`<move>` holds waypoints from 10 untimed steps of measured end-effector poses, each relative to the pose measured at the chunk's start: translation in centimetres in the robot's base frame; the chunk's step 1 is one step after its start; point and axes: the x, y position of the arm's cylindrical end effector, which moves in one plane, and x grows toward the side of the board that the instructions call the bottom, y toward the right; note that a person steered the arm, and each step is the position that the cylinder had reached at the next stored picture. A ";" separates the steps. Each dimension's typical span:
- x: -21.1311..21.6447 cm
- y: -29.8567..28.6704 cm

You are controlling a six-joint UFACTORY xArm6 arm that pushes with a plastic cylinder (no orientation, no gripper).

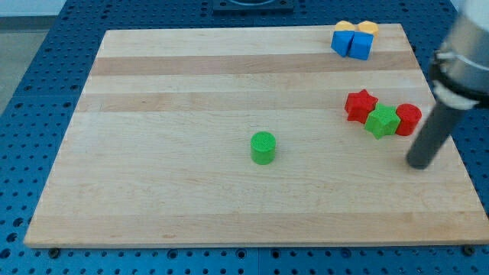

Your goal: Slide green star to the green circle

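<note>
The green star [382, 121] lies at the view's right, wedged between a red star [360, 105] on its upper left and a red round block [408, 119] on its right, touching both. The green circle [263, 147] stands alone near the board's middle, well to the left of the star. My tip [419, 164] is moving low over the board below and to the right of the green star, just under the red round block and apart from it.
Two blue blocks [351, 43] with two yellow-orange blocks [367, 29] behind them sit at the board's top right corner. The wooden board [191, 191] lies on a blue perforated table; its right edge is near my tip.
</note>
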 end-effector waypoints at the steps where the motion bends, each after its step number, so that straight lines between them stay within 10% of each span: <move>1: -1.1 3.8; 10: -5.1 -2.0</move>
